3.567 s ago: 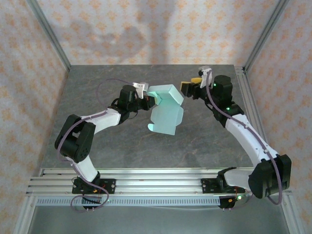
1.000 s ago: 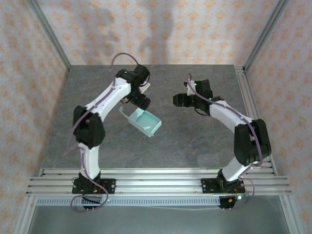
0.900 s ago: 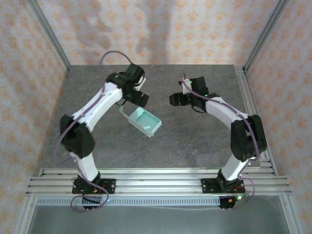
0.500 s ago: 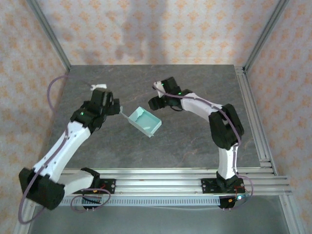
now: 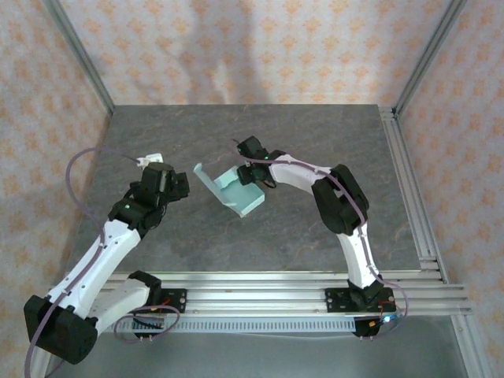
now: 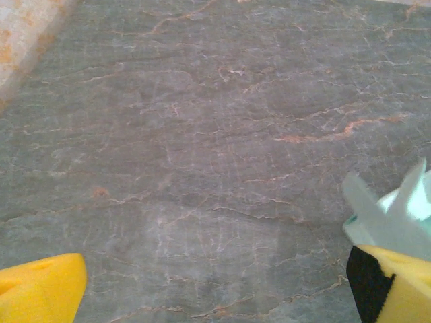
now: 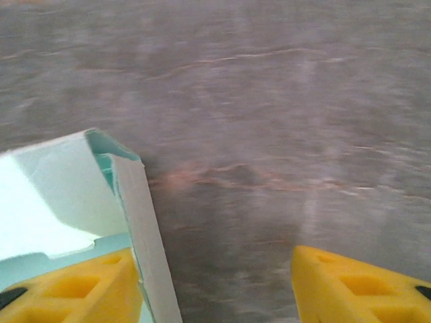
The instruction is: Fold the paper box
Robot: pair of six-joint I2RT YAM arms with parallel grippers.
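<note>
Top external view.

Student: Where does the paper box [image 5: 236,194] lie?

Tutor: Near the middle of the grey table [image 5: 315,134], open side up. It forms a shallow mint tray with one flap standing up at its left end.

Student: And the two arms?

Tutor: The right fingers [image 5: 253,173] are at the tray's far right edge. The left fingers [image 5: 181,187] sit to the left of the flap, apart from the card.

Student: What does the left wrist view add?

Tutor: Both yellow fingers show at the lower corners, spread wide, with bare table between them. A pale corner of the box appears just above the right-hand one. They do not touch it.

Student: And the right wrist view?

Tutor: The fingers stand apart. One thin upright wall of the box rises between them. It is close beside the finger at lower left, which sits on the tray's inner side. The other finger is well clear, over bare table, so the wall is not pinched.
</note>
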